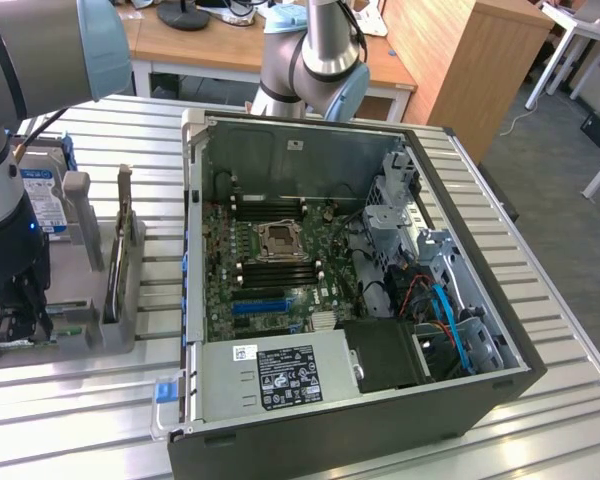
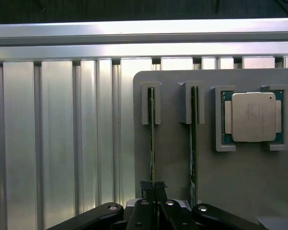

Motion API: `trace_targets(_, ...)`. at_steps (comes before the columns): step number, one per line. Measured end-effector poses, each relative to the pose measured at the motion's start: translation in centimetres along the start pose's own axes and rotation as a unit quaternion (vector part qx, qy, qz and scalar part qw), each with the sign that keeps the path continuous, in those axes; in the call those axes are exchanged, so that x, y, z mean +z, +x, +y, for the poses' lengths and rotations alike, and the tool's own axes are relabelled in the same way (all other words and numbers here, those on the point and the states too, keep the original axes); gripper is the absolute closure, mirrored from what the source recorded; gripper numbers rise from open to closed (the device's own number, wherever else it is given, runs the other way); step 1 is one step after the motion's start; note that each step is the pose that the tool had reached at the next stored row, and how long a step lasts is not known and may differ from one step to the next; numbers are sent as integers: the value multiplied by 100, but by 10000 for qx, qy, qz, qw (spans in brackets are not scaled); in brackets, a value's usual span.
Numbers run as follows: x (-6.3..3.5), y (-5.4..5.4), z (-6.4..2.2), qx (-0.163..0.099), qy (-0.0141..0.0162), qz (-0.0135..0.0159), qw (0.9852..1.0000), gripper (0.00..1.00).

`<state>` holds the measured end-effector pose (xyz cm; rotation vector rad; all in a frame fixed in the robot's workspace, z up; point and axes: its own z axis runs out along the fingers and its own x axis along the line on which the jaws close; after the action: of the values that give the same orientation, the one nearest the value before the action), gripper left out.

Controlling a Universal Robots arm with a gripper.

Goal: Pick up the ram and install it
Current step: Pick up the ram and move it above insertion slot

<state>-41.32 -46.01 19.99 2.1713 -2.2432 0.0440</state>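
- Where the grey holder [image 2: 173, 158] lies near the worktop's [image 2: 57, 143] edge at the exterior view's left, the ram [image 2: 151, 139] is seen standing on its long edge in a slotted bracket. The gripper's [image 2: 152, 188] fingers [image 2: 146, 185] are closed on it, one against each face.
- Open slats are left between the holder and the computer case [image 1: 380, 445], which stands with its side off at the worktop's middle.
- A second stick [image 2: 193, 143] is held upright in the neighbouring bracket, apart from the fingers, and a square CPU [image 2: 252, 117] is seated in a frame just beside it.
- Faint print is carried on the CPU lid but cannot be read. The black-and-white label [image 1: 285, 372] on the power supply and the blue-white label on the hard drive [image 1: 40, 195] are equally illegible.
- The worktop is formed of ribbed, brushed aluminium profiles. The holder is matte grey, the fingers are black and angular, and the sticks are thin and green-edged.
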Motion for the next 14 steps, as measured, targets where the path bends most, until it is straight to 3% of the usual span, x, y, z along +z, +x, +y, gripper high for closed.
trace_targets(14,-2,0,0,0,1,-1,10000,88)
